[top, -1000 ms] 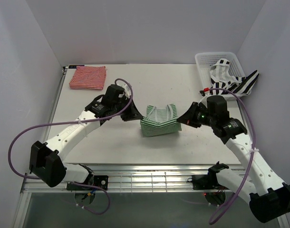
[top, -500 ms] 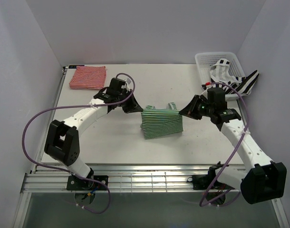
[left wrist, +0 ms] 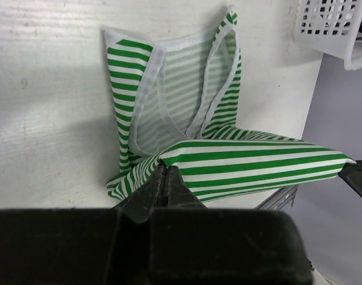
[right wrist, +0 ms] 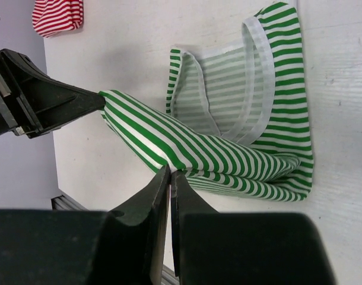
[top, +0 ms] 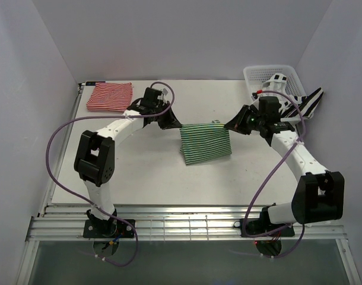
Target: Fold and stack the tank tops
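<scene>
Pinching left end effector [top: 174,123]: jaws closed tight on one upper corner of the green top [top: 206,144]; in the left wrist view the dark fingertips [left wrist: 148,193] meet on a fold of striped cloth [left wrist: 240,163].
Right end effector [top: 230,126]: jaws also closed, clamped on the opposite upper corner of the same top; in the right wrist view the fingertips [right wrist: 150,196] nip the cloth edge [right wrist: 228,157].
Green top: stretched taut between the two end effectors, its held edge raised off the surface [top: 139,172] and the upper layer draped toward the near side. The wrist views show a lower layer lying flat, with white-trimmed neck and straps. It sits mid-surface.
Red top [top: 110,97]: folded flat at the far left corner, well apart from the green one.
Black top [top: 294,102]: crumpled in the basket [top: 255,74], spilling over its right rim.
Basket: white plastic lattice, far right corner.
Arms: both reach inward, wrists facing each other across the cloth.
</scene>
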### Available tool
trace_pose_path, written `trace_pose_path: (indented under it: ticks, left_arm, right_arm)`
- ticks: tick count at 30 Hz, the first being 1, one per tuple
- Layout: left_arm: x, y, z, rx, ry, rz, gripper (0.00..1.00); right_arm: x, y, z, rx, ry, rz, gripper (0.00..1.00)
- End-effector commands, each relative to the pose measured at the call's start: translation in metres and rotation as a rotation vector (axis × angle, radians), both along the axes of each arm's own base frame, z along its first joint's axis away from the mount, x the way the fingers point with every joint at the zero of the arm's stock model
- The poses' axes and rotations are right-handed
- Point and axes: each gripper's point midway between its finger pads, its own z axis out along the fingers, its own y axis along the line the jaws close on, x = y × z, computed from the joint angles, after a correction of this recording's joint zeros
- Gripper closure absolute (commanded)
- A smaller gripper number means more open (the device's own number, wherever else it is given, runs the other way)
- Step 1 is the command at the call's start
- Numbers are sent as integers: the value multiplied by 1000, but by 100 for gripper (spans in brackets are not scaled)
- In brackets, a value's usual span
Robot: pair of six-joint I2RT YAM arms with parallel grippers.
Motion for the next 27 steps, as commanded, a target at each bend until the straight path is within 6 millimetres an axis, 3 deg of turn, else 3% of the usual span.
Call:
trace_pose_path:
  ticks: [1, 7, 8, 15, 19, 20, 21, 23, 24, 25, 27]
  left_arm:
    - [32, 5, 8, 10, -76, 24, 100]
    - [71, 0, 0, 16, -131, 37, 100]
    - [77, -1, -13, 26, -116, 39, 100]
    - [108, -15, -41, 8, -123, 15, 100]
    - [119, -21, -54, -2, -131, 9, 97]
    - [122, -20, -54, 5, -138, 17, 94]
    - [126, -21, -51, 2, -154, 16, 89]
    - [130, -22, -46, 4, -182, 8, 60]
    - [132, -23, -42, 3, -197, 4, 50]
    - [135, -24, -31, -4, -218, 3, 35]
    - [136, -24, -18, -14, -239, 4, 23]
  right_arm:
    - [28, -2, 19, 11, -111, 17, 92]
    - [65, -9, 3, -25, -128, 12, 92]
    - [70, -10, 1, -29, -129, 6, 92]
    - [99, -21, -56, -50, -30, -22, 92]
    - [116, -27, -71, -42, -46, -61, 92]
    - [120, -29, -73, -39, -41, -64, 92]
    - [127, -29, -76, -41, -41, -61, 84]
    - [132, -26, -76, -33, -42, -38, 64]
    - [138, -25, -72, -37, -53, -12, 47]
    - [138, -21, -67, -30, -54, 17, 41]
    - [136, -19, -58, -37, -48, 46, 35]
